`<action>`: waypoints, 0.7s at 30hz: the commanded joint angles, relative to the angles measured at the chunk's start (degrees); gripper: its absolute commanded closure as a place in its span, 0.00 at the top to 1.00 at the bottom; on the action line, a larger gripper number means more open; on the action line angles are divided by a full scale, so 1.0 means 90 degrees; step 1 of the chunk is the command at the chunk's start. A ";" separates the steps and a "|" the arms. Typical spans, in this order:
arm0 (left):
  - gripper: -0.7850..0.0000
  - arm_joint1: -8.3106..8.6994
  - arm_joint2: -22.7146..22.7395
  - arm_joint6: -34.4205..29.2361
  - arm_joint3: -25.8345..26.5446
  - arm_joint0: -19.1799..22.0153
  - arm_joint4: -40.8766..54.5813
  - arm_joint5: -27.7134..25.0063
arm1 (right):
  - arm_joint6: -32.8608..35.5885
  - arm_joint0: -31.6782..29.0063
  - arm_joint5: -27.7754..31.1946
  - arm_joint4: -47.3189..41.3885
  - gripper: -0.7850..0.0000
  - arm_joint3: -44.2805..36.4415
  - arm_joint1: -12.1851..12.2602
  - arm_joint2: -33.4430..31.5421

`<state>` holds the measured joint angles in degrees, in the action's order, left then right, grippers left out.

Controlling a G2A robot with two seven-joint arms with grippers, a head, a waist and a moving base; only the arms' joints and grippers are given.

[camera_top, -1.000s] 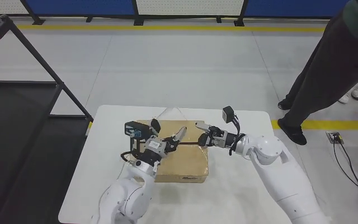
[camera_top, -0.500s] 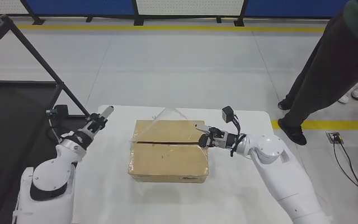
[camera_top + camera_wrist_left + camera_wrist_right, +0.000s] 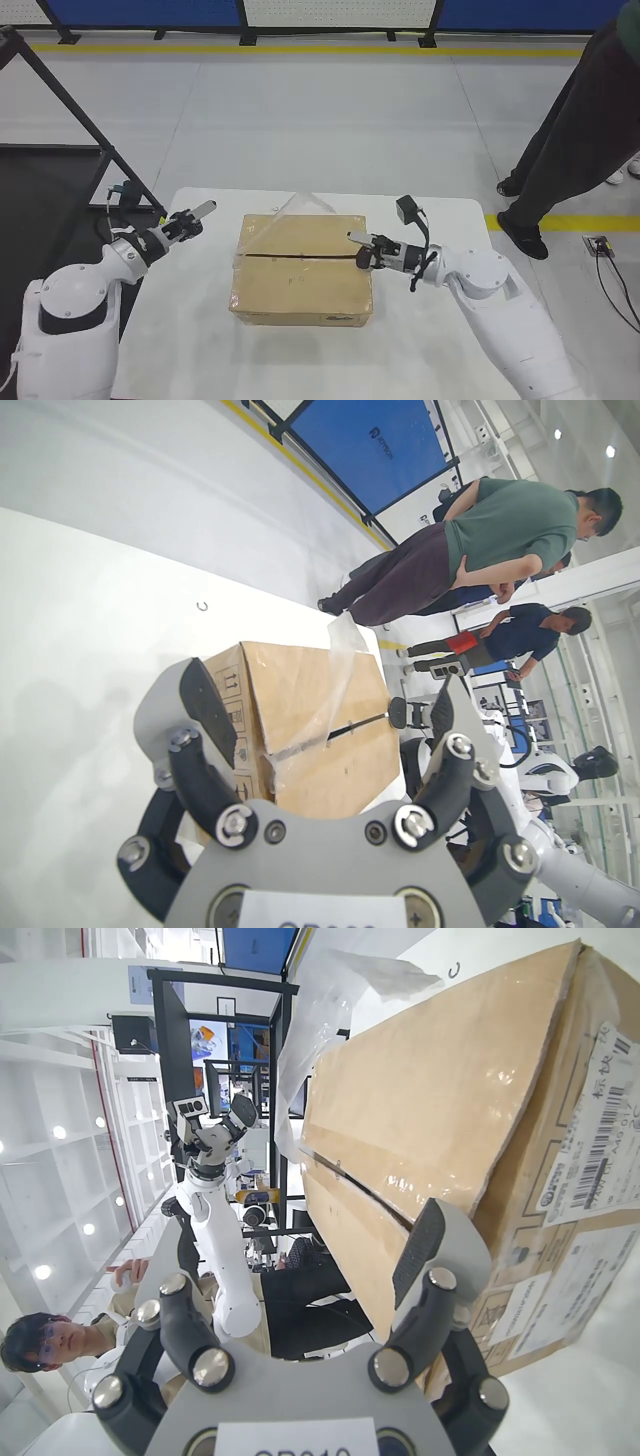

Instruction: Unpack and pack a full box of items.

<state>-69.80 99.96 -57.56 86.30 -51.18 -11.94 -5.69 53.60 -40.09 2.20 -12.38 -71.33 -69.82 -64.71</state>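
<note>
I judge unpacking is barely begun: the box (image 3: 303, 270) lies closed between my grippers, tape (image 3: 300, 207) peeled loose. My right gripper (image 3: 362, 250), jaws apart, meets its seam end. My left gripper (image 3: 200, 212) hangs spread and empty off the opposite side. Next, a flap needs prying up.

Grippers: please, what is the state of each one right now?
Left gripper: jaws open, holding nothing, apart from the box.
Right gripper: jaws open, holding nothing, at the end of the box.
</note>
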 commanded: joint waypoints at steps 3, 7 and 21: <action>1.00 0.0008 -0.0346 -0.0725 -0.0349 0.0433 0.1016 0.0356 | -0.0009 -0.0034 -0.0108 0.0054 1.00 -0.0096 0.0012 0.0006; 1.00 0.0006 -0.0819 -0.0866 -0.0892 0.0922 0.1069 0.0559 | 0.0007 -0.0022 -0.0122 0.0045 1.00 -0.0097 0.0015 0.0015; 1.00 -0.0117 -0.2255 -0.0155 -0.2382 0.2018 0.0649 0.0724 | 0.0042 -0.0073 -0.0034 -0.0005 1.00 -0.0096 0.0047 -0.0043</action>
<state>-70.74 80.44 -59.41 65.31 -33.22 -6.46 0.78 53.97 -40.73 1.84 -12.42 -72.25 -69.40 -65.11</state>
